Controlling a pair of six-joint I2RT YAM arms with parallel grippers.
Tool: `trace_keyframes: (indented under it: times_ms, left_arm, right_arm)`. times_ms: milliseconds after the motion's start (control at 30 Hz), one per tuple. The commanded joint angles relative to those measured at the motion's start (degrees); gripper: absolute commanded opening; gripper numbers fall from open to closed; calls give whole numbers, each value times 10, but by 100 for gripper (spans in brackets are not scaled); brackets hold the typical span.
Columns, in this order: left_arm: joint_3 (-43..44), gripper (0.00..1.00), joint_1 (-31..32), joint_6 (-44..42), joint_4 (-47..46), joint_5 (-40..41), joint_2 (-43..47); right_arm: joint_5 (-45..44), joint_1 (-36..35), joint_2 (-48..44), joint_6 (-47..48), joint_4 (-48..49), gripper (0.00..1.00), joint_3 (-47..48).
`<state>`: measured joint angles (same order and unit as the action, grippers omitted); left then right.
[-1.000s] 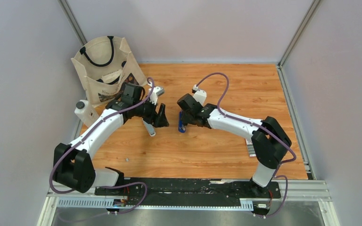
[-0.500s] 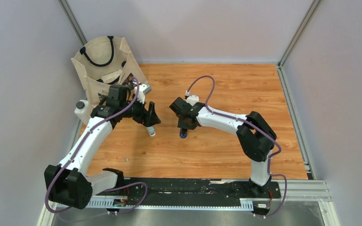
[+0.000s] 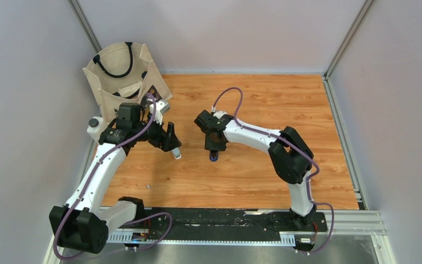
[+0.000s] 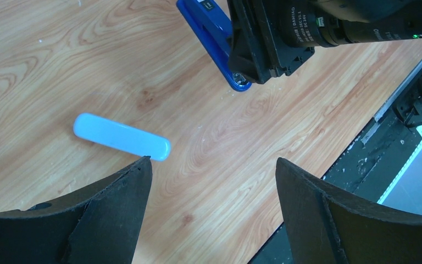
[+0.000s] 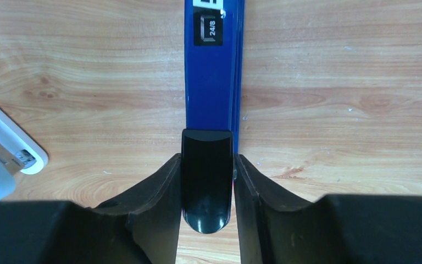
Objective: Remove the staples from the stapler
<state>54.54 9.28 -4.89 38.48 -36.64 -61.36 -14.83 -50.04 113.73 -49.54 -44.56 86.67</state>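
The blue stapler [image 5: 214,66] lies on the wooden table. My right gripper [image 5: 207,165] is shut on its black rear end; it also shows in the top view [image 3: 213,146], with the stapler's tip [image 3: 213,157] sticking out toward me. My left gripper [image 4: 211,165] is open and empty above the table, left of the stapler [image 4: 211,33]. In the top view this gripper [image 3: 170,140] is just above a pale blue oblong piece [image 3: 176,154]. No staples show clearly. A tiny grey bit [image 3: 148,187] lies near the front, too small to identify.
The pale blue piece [image 4: 122,137] lies flat by my left finger [image 4: 115,209]; its white end shows in the right wrist view [image 5: 5,151]. A canvas tote bag [image 3: 122,77] stands back left, a white bottle [image 3: 96,129] beside it. Walls enclose the table.
My left gripper has drawn back to the left, away from the stapler. My right gripper has shifted a little toward me with the stapler, its arm folding in.
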Motion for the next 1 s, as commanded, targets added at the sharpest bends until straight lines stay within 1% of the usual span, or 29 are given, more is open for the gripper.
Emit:
trace_keyframes:
  times_ms: [0, 167, 300, 333, 500, 667, 867, 933, 967]
  left_arm:
    - [-3, 91, 0, -24, 6, -15, 13]
    - [-7, 91, 1, -26, 6, -13, 21]
    - [-10, 91, 0, -28, 5, -16, 24]
    - [-13, 91, 0, -29, 4, -15, 26]
    - [-19, 91, 10, -42, 5, -11, 20]
    - [-22, 91, 31, -50, 7, 3, 22]
    - [-25, 91, 33, -53, 9, 6, 28]
    - [-29, 91, 34, -54, 8, 7, 30]
    - [-30, 91, 34, -52, 7, 7, 30]
  right_arm:
    - [27, 5, 24, 15, -40, 41, 33]
    - [25, 10, 34, 23, -53, 39, 60]
    - [25, 13, 35, 26, -60, 27, 69]
    - [24, 14, 34, 28, -61, 27, 70]
    - [30, 13, 40, 39, -65, 28, 86]
    - [52, 14, 61, 54, -71, 33, 110]
    - [60, 21, 71, 60, -72, 34, 123]
    - [64, 21, 75, 65, -73, 34, 126]
    - [67, 21, 76, 66, -71, 27, 127]
